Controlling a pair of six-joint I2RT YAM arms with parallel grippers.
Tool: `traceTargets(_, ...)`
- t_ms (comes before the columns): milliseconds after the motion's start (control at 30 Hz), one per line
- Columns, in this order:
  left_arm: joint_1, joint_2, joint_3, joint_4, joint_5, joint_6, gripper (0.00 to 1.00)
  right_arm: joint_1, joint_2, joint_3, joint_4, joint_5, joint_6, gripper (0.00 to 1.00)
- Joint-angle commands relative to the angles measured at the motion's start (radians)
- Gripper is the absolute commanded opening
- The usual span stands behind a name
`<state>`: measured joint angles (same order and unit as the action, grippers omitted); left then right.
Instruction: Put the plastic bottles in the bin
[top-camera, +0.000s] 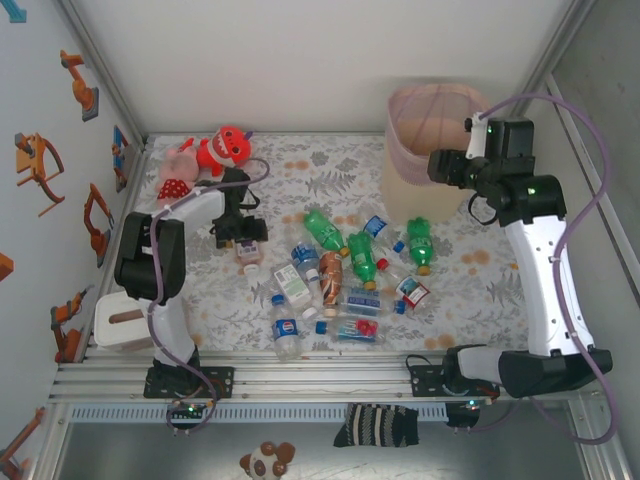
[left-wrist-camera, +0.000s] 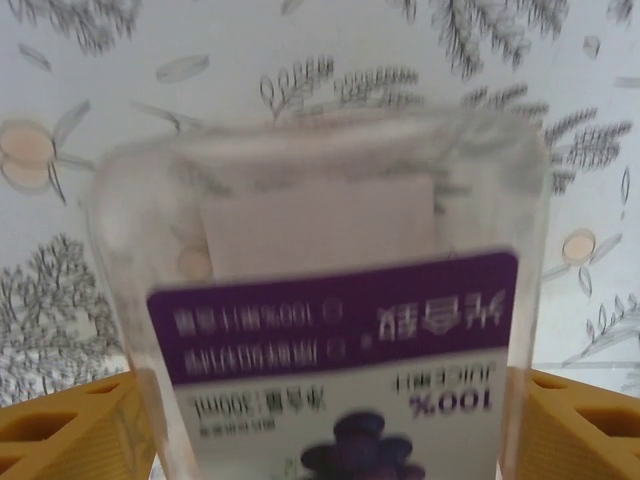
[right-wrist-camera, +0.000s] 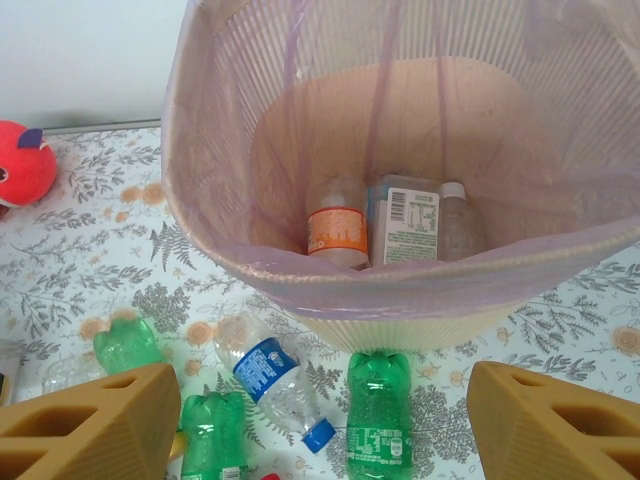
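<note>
Pickup step: left hand (top-camera: 240, 228) straddles the clear square purple-labelled plastic bottle (left-wrist-camera: 330, 300) at nine o'clock of the scattered plastic bottles (top-camera: 362, 260); clamped or not, can't tell. Right hand (top-camera: 447, 165) hangs wide, empty, over the pink-rimmed beige bin (right-wrist-camera: 220, 100) at one o'clock. Next, likely: squeeze, lift, swing binward.

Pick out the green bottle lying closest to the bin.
The rightmost green bottle, just in front of the bin, base towards it; the other two green bottles lie further left in the pile.
</note>
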<state>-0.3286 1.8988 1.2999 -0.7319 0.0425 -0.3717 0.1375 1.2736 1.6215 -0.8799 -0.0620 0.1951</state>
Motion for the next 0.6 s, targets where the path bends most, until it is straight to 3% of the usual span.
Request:
traceTargets(0,-0.022,-0.050,-0.027,-0.056,-0.002,0.015,0.82,0.009,-0.031,-0.008,-0.016,-0.004,0.016,0.75)
traceTargets(267,-0.054,-0.079,-0.073,-0.066,-0.011,-0.004,0.82,0.016,-0.055,-0.015,-0.022,0.005,0.021,0.75)
traceTargets(567,-0.055,-0.097,-0.063,-0.067,-0.007,-0.002,0.65,0.027,-0.063,0.002,-0.026,0.010,0.021,0.74)
